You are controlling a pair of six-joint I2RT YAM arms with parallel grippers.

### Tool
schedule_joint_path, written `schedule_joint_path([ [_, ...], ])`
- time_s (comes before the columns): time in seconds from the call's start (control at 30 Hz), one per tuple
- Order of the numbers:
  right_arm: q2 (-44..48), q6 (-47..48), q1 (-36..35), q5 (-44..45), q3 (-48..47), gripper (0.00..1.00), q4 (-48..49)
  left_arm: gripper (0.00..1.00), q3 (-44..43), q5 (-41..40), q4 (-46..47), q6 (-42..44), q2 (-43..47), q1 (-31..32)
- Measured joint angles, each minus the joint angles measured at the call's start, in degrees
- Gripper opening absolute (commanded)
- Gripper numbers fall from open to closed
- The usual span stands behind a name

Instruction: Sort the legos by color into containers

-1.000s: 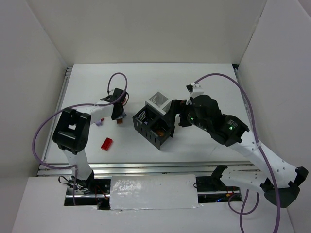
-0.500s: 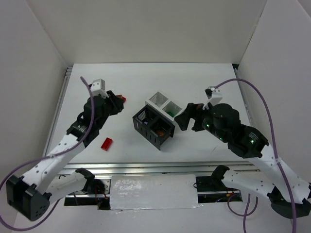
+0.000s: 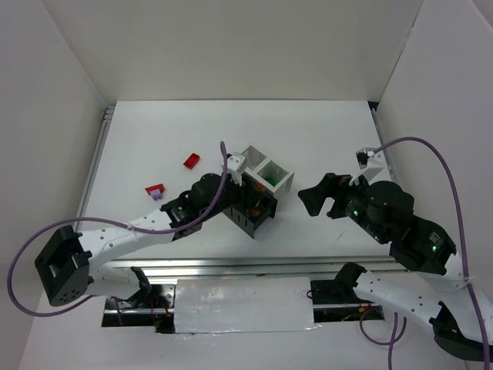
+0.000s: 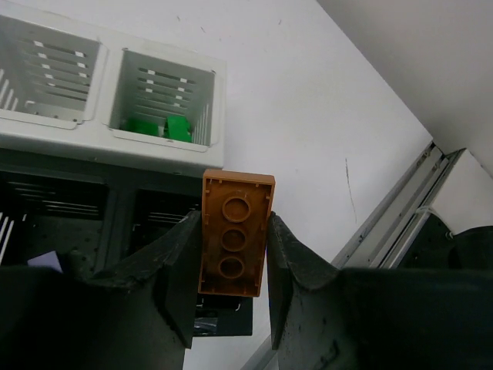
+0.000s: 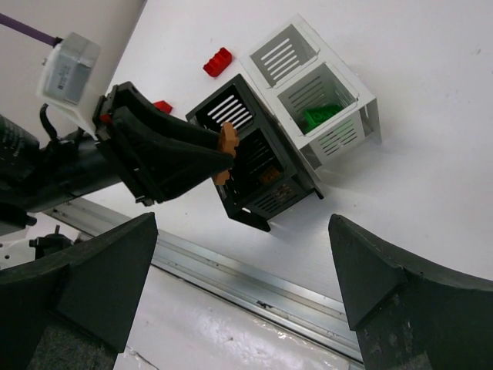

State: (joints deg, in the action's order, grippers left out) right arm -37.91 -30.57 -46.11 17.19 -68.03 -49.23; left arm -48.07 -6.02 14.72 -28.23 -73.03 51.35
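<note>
Left gripper (image 4: 233,258) pinches orange-brown brick (image 4: 237,202) | near black bin (image 5: 281,196) holding orange piece (image 5: 269,175) | centre over opening before releasing | right gripper (image 5: 243,223) wide open, empty

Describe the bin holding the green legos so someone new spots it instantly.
Find the four-bin cluster in the middle of the table. Its two far bins are white; take the right-hand white bin as seen from above. It alone shows green legos inside, while its white neighbour looks empty.
</note>
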Motion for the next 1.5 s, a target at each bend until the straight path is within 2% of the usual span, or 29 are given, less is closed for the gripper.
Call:
schedule_joint_path([
  [0.03, 0.2, 0.0, 0.0, 0.0, 0.0, 0.99, -0.2, 0.04, -0.2, -0.1, 0.3, 0.2, -0.9, 0.4],
  [0.13, 0.9, 0.0, 0.0, 0.0, 0.2, 1.0, -0.5, 0.21, -0.3, -0.6, 1.7, 1.1, -2.2, 0.8],
  [0.23, 1.2, 0.0, 0.0, 0.0, 0.2, 1.0, -0.6, 0.31, -0.3, -1.4, 3.7, 1.1, -2.9, 0.8],
  [0.37, 1.2, 0.2, 0.0, 0.0, 0.2, 1.0, -0.6, 0.41, -0.3, -2.6, 4.7, 1.2, -4.0, 0.8],
  [0.5, 1.2, 0.2, 0.0, 0.0, 0.3, 1.0, -0.6, 0.47, -0.3, -4.0, 4.6, 1.4, -4.6, 0.8],
  [0.6, 1.2, 0.3, 0.0, 0.0, 0.5, 1.0, -0.6, 0.7, -0.3, -5.2, 5.0, 1.7, -4.6, 0.8],
  [0.63, 1.2, 0.3, 0.0, 0.0, 0.7, 1.0, -0.6, 0.82, -0.2, -5.6, 5.0, 2.0, -4.5, 0.8],
  [0.73, 1.2, 0.3, 0.0, -0.1, 0.8, 1.0, -0.6, 0.98, 0.7, -6.6, 5.5, 2.5, -3.7, 0.8],
  [0.97, 0.6, 0.5, 0.0, 0.0, 0.8, 1.0, -0.6, 1.0, 1.6, -11.8, 3.0, 2.3, 0.2, 0.8],
  [1.03, 0.3, 0.5, 0.0, 0.0, 0.8, 1.0, -0.6, 1.0, 1.3, -18.8, -1.8, -1.0, 3.0, 1.0],
  [1.17, -0.4, 1.0, 0.0, -0.2, 1.0, 1.0, -0.6, 0.99, -2.6, -35.3, -31.0, -25.1, 10.8, -2.4],
  [1.23, -0.8, 1.3, 0.0, -0.5, 1.2, 1.0, -0.5, 0.99, -2.7, -38.8, -42.2, -34.8, 13.0, -6.1],
  [1.37, -1.8, 2.0, 0.0, -2.0, 1.4, 1.0, -0.3, 1.0, 1.6, -40.5, -58.5, -47.6, 15.1, -10.8],
  [1.5, -2.7, 2.4, 0.0, -3.2, 2.1, 1.0, 0.3, 1.0, 8.3, -37.9, -65.7, -54.9, 14.7, -13.6],
])
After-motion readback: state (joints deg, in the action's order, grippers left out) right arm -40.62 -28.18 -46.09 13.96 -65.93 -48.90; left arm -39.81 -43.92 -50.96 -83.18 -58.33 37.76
